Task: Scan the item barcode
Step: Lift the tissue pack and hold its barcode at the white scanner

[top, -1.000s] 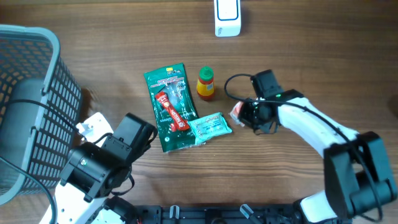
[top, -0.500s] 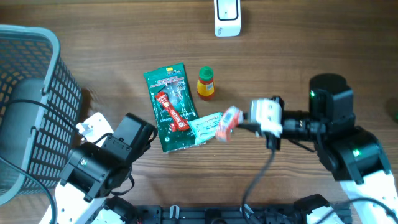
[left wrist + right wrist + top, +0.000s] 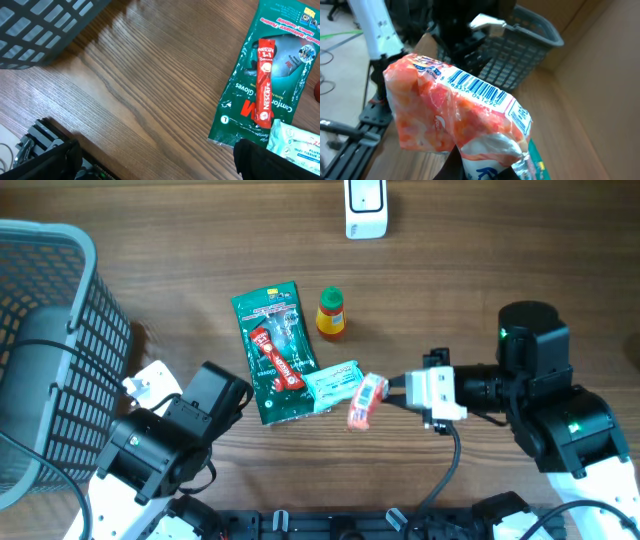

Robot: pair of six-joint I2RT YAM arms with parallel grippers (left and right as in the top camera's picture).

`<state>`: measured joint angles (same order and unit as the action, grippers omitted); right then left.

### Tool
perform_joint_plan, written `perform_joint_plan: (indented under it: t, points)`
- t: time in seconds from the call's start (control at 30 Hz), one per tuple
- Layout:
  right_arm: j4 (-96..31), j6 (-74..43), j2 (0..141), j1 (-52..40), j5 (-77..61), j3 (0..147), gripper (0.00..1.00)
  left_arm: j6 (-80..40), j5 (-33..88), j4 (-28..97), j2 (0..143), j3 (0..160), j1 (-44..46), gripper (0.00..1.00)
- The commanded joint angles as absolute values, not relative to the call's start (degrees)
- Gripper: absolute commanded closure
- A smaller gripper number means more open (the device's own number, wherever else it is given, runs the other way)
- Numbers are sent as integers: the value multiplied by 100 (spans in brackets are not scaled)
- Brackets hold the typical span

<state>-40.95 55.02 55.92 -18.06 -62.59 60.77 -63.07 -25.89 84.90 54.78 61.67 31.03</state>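
My right gripper (image 3: 396,394) is shut on one end of an orange-red snack packet (image 3: 367,401) and holds it in the air, pointing left over the table. In the right wrist view the packet (image 3: 445,107) fills the frame, its barcode (image 3: 475,88) facing the camera, and my right gripper (image 3: 485,166) pinches its lower end. The white scanner (image 3: 365,208) stands at the table's far edge, well away from the packet. My left gripper (image 3: 155,165) is open high over bare wood near the front edge, with nothing between its fingers (image 3: 47,156).
A green glove packet (image 3: 272,350) with a red coffee stick (image 3: 277,358) on it lies mid-table. A pale tissue pack (image 3: 335,383) and a small yellow bottle (image 3: 331,314) are next to it. A dark mesh basket (image 3: 50,350) fills the left side.
The right arm has pulled back from beside the bottle and lifted the snack packet, which now hangs tilted, slightly lower than half a second ago. The left arm has not moved.
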Motion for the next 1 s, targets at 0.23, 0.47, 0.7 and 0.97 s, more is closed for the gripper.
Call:
perform_joint_plan:
  t: [0.23, 0.47, 0.7, 0.97]
  points:
    - [-110, -1712, 7017, -1691, -4611, 6117, 96, -6300, -2646, 8493, 5454, 6189, 3096, 0]
    - [3168, -7424, 9472, -574, -5874, 6117, 96, -6300, -2646, 8493, 5454, 6189, 3096, 0]
    - [4453, -9865, 11048, -609, -5247, 6117, 96, -6300, -2646, 8493, 5454, 6189, 3096, 0]
    - [4613, -10366, 11708, -851, -3765, 6252, 96, -6300, -2646, 8493, 5454, 6189, 3096, 0]
